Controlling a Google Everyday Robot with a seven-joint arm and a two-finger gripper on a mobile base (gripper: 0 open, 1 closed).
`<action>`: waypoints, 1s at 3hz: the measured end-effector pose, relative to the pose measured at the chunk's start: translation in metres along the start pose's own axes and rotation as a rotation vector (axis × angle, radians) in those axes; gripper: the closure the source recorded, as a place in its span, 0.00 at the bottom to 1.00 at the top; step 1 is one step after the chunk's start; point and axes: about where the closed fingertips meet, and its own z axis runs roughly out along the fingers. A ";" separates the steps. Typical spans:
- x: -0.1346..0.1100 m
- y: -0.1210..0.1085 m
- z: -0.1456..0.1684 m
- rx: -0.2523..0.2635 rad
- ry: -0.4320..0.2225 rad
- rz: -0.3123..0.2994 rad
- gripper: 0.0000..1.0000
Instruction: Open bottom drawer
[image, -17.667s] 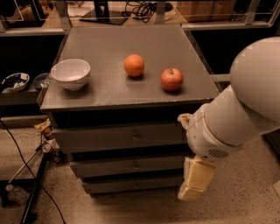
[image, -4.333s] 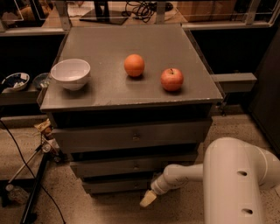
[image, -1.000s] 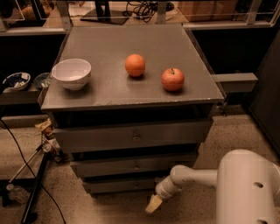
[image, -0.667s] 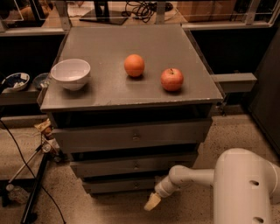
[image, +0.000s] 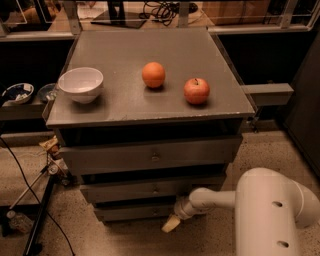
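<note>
Claw (image: 170, 224) beside bottom drawer (image: 131, 213), speckled floor (image: 125, 242).

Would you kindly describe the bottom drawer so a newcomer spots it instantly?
Under the grey cabinet top holding a bowl, orange and apple, three drawer fronts stack. The bottom drawer is the lowest, thinnest strip; the gripper hangs by its right end.

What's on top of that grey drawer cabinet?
A white bowl, an orange and a red apple. What lies inside the cabinet is hidden. The gripper hangs low by the bottom drawer.
</note>
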 end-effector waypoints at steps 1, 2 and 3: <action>0.001 -0.002 0.004 -0.006 -0.002 0.002 0.00; 0.007 0.002 0.014 -0.033 0.009 0.007 0.00; 0.014 0.011 0.020 -0.093 0.033 -0.010 0.00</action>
